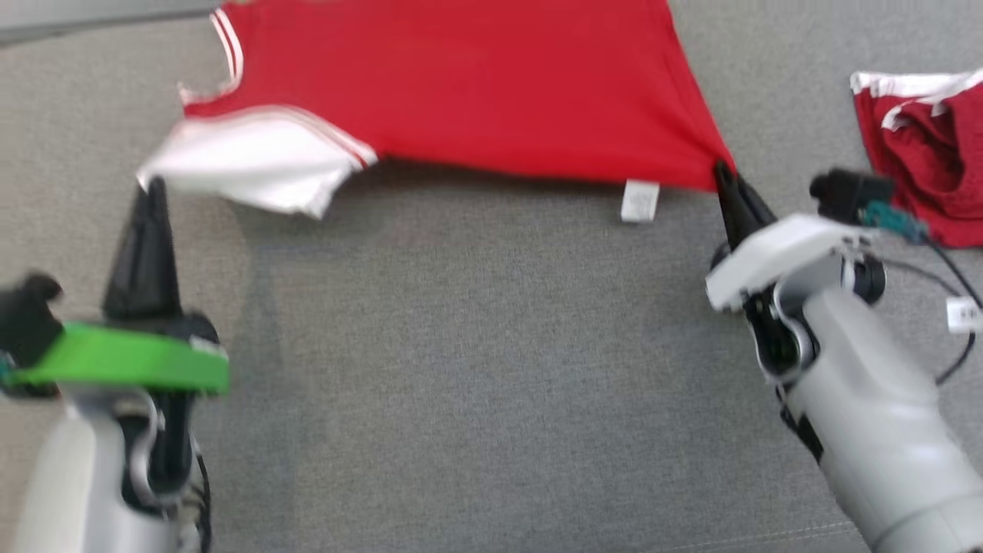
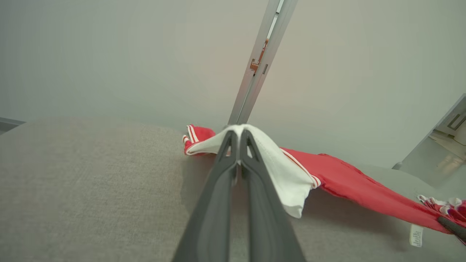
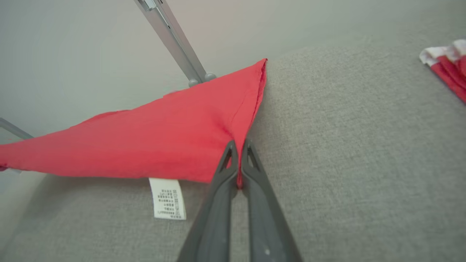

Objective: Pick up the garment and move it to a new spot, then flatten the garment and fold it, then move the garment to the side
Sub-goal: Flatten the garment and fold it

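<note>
Left gripper point(image 2: 238, 138) pinches the shirt point(image 1: 476, 84) by its white sleeve point(image 1: 246, 157), right gripper point(image 3: 238, 149) by a hem corner point(image 1: 691, 165); uneven pulling could free either pinch.

Bare grey surface point(image 1: 476, 369) nearside of the garment point(image 1: 476, 84); crumpled red cloth point(image 1: 933, 153) far right.

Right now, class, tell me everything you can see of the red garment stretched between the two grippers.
The red garment looks like soft, thin jersey: a shirt with a white sleeve edged in red-and-white stripes, and a white care label hanging from its near edge. It is spread wide, near edge lifted taut above the grey fabric surface, casting a shadow. The left gripper is shut on the sleeve, the right gripper on a red corner.
</note>
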